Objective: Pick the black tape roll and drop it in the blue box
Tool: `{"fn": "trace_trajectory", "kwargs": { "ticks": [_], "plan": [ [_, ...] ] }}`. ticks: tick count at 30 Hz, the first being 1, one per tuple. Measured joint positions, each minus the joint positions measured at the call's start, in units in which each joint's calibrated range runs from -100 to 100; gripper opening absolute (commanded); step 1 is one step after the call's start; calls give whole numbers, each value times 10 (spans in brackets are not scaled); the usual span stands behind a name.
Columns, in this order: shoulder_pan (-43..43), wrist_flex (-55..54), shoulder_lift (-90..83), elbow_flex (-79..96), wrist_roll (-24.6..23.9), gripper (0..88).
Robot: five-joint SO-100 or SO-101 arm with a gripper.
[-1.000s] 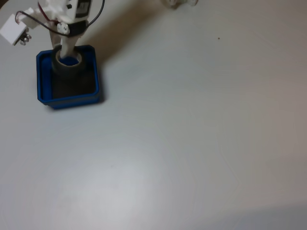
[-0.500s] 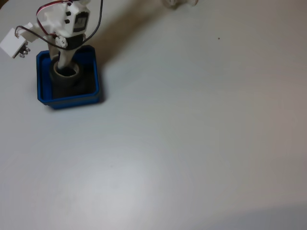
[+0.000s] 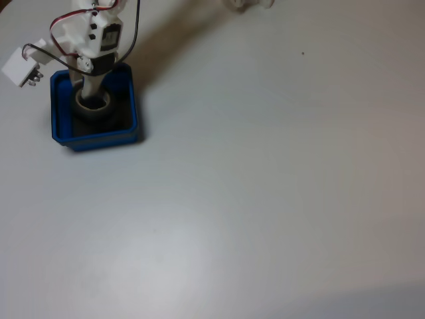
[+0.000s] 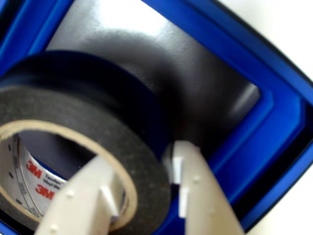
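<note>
In the fixed view the blue box (image 3: 133,100) sits at the upper left of the table. The black tape roll (image 3: 92,107) with its pale core is inside it, low over the dark bottom. My gripper (image 3: 90,93) reaches down into the box from above. The wrist view shows the black tape roll (image 4: 98,127) close up over the blue box (image 4: 274,112). My gripper (image 4: 146,196) is shut on the roll's wall, with one white finger inside the ring and the other finger (image 4: 195,196) outside it. I cannot tell whether the roll touches the bottom.
A small white block (image 3: 18,68) hangs off the arm on red and black wires, just left of the box. A white object (image 3: 247,3) pokes in at the top edge. The pale table (image 3: 265,199) stretches wide to the right and front.
The gripper has come down with the roll, which now sits lower inside the box. The arm's upper part has shifted slightly.
</note>
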Motion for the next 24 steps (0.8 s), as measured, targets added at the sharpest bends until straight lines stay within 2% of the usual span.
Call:
{"fn": "trace_trajectory", "kwargs": {
  "ticks": [24],
  "plan": [
    [11,-4,28,0,0,4]
  ]
}}
